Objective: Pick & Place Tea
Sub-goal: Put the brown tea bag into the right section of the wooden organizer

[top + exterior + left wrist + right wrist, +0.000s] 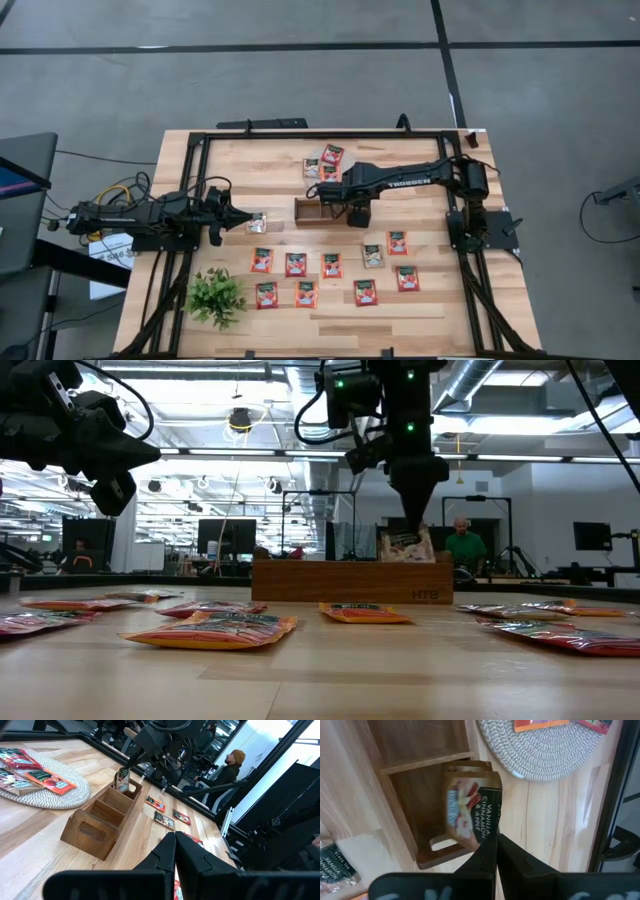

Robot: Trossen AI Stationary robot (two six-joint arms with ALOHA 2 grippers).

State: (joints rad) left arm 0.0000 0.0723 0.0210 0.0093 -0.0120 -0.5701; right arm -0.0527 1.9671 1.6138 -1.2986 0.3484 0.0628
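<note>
Right gripper (492,851) pinches a flat, glossy paper tea sachet (470,802) by one edge; it stands upright, hanging over the end compartment of the brown wooden tray (318,211), farthest from the left gripper. More flat red-orange sachets (331,265) lie beside the tray. Left gripper (232,218), fingers pressed together, waits beyond the tray's other end.

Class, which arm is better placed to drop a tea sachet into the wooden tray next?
The right: its pincer is shut on a sachet over the tray's end compartment; the left pincer sits beside the tray, empty.
</note>
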